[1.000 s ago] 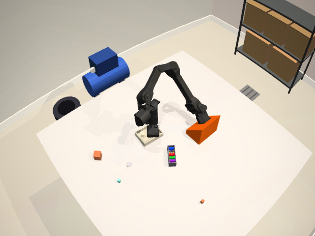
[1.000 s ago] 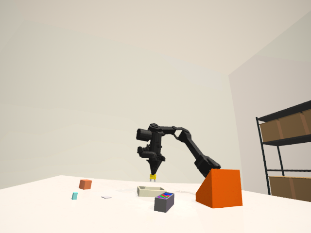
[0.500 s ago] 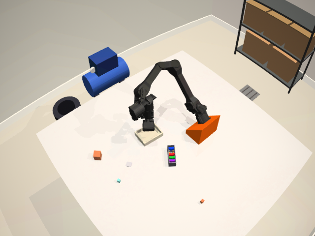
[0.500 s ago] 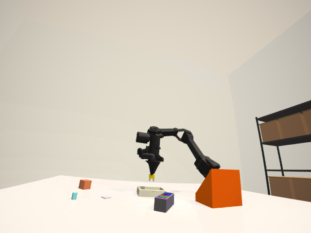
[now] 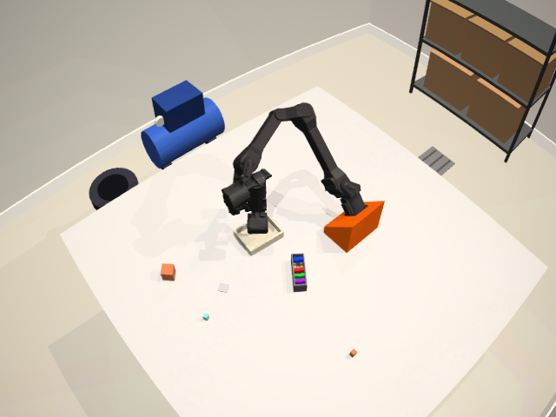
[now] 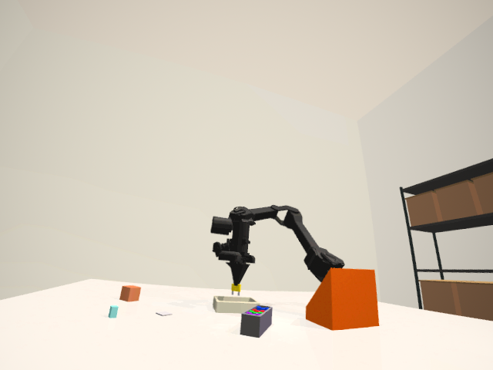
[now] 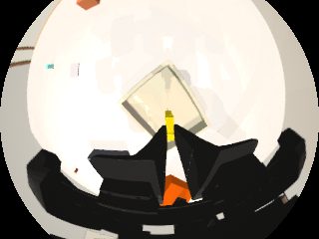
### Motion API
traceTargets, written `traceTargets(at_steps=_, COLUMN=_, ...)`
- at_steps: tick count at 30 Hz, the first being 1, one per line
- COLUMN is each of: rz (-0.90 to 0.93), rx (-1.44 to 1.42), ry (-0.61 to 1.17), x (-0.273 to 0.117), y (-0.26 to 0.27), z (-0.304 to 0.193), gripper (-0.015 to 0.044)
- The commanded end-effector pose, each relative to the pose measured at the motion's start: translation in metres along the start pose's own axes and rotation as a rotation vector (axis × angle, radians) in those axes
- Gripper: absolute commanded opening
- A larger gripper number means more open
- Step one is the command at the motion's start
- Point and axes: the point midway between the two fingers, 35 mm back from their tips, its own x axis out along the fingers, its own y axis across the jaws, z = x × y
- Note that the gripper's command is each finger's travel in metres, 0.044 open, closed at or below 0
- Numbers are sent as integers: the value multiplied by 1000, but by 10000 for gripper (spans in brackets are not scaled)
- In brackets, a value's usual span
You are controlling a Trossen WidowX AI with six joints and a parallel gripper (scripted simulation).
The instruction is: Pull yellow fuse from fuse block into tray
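My gripper [image 6: 236,284] [image 7: 169,127] points down and is shut on the yellow fuse [image 6: 236,287] [image 7: 169,120]. The fuse hangs upright with its prongs down, just above the beige tray [image 5: 252,249] [image 6: 229,307] [image 7: 145,79], not touching it as far as the exterior view shows. In the top view the gripper hides the fuse. The dark fuse block [image 5: 299,288] [image 6: 249,326] stands apart from the gripper, in front of the tray. It holds blue, red, green and purple fuses, with an empty slot between the blue and the red. In the wrist view a finger mostly hides the block.
The arm's base stands on an orange wedge-shaped block [image 5: 361,227] [image 6: 353,298]. An orange-brown cube [image 5: 168,272] [image 6: 130,293], a flat grey piece [image 5: 223,287] [image 6: 163,314] and a small teal block [image 5: 205,316] [image 6: 113,311] lie left of the fuse block. A tiny orange cube [image 5: 353,353] lies nearer the front.
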Motion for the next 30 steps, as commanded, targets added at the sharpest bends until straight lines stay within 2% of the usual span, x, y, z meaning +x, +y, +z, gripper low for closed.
traceTargets(at_steps=1, rz=-6, rx=-5, ry=2, x=9, y=-1, z=-1, gripper=0)
traceTargets(at_steps=9, rz=-7, rx=-5, ry=1, x=16, y=-2, z=-1, gripper=0)
traceTargets(at_steps=21, rz=-2, rx=0, ry=0, x=13, y=-1, z=0, gripper=315)
traceTargets(at_steps=22, rz=-2, rx=0, ry=1, x=11, y=-1, z=0, gripper=330)
traceTargets(at_steps=26, rz=-5, rx=-5, ry=3, x=-22, y=-1, z=-1, gripper=330)
traceTargets(at_steps=30, rz=-6, rx=-6, ry=3, x=-24, y=-1, z=-1, gripper=330)
